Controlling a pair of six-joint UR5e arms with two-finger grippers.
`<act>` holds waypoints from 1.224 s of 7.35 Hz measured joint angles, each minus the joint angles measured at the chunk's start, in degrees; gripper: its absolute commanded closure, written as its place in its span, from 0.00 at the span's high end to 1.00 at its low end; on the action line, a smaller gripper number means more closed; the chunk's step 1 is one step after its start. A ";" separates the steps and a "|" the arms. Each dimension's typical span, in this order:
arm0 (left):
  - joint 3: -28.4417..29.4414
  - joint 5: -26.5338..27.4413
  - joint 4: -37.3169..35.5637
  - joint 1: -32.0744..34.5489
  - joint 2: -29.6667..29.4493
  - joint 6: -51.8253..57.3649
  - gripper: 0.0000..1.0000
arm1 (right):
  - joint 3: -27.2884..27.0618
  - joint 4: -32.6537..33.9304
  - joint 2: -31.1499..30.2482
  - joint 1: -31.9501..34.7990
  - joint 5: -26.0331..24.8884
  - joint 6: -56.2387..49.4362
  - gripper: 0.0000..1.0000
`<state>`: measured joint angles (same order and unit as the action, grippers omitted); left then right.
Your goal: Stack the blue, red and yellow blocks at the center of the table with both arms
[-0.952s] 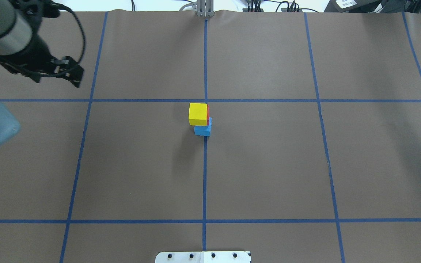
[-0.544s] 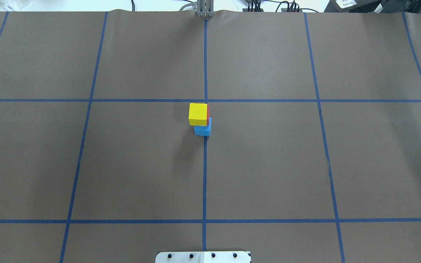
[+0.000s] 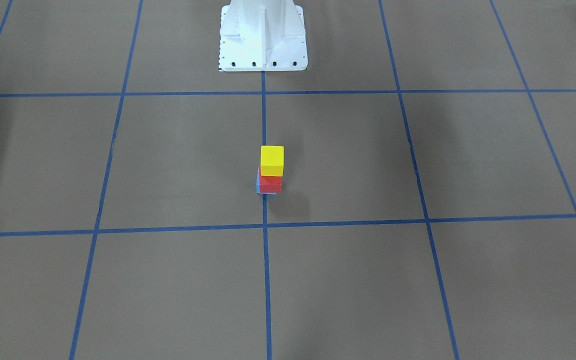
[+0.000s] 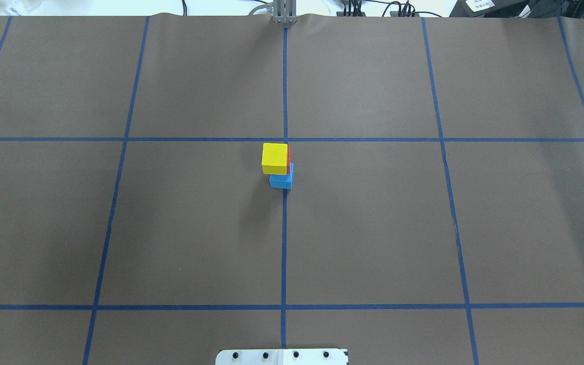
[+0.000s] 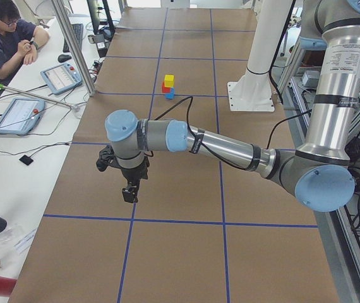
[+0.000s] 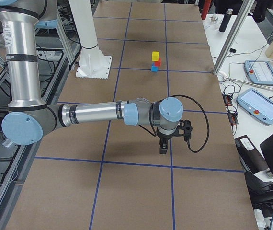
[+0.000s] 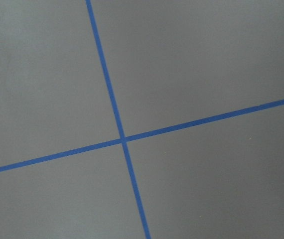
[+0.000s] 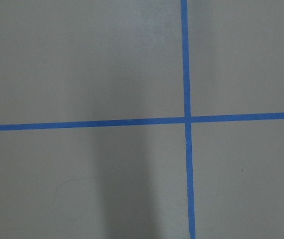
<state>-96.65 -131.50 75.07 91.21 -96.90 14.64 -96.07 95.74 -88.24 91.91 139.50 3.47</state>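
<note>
The three blocks stand as one stack at the middle of the table (image 4: pixel 373 228): the yellow block (image 4: pixel 275 157) on top, the red block (image 3: pixel 270 184) under it, the blue block (image 4: pixel 282 181) at the bottom, each slightly offset. Nothing touches the stack. The left gripper (image 5: pixel 129 192) shows only in the exterior left view, hanging over the table's left end far from the stack; it is open. The right gripper (image 6: pixel 163 149) shows only in the exterior right view, over the right end; it is also open. Both wrist views hold only bare table and tape lines.
The white bolted pedestal (image 3: pixel 263 40) stands at the robot's side of the table. A person (image 5: pixel 3 38) sits at a side desk with tablets (image 5: pixel 17 115) along the long side opposite the robot. Cables lie on that desk too.
The left arm, seen at the overhead view's left edge one second ago, has drawn out of that view. The stack has not moved.
</note>
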 measured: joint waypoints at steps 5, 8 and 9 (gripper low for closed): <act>5.23 -0.07 11.80 0.19 5.76 -0.69 1.00 | -0.22 0.24 -1.14 1.55 0.00 -0.49 1.00; 4.59 -0.07 12.95 0.12 5.55 -5.00 1.00 | -0.27 0.22 -1.48 2.58 -0.04 -0.49 1.00; 4.16 -0.07 12.94 0.11 5.52 -5.33 1.00 | -0.25 0.18 -1.86 2.69 -0.42 -0.54 1.00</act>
<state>-92.49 -131.57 88.00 91.33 -91.38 9.31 -96.32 95.92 -90.10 94.60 139.08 2.93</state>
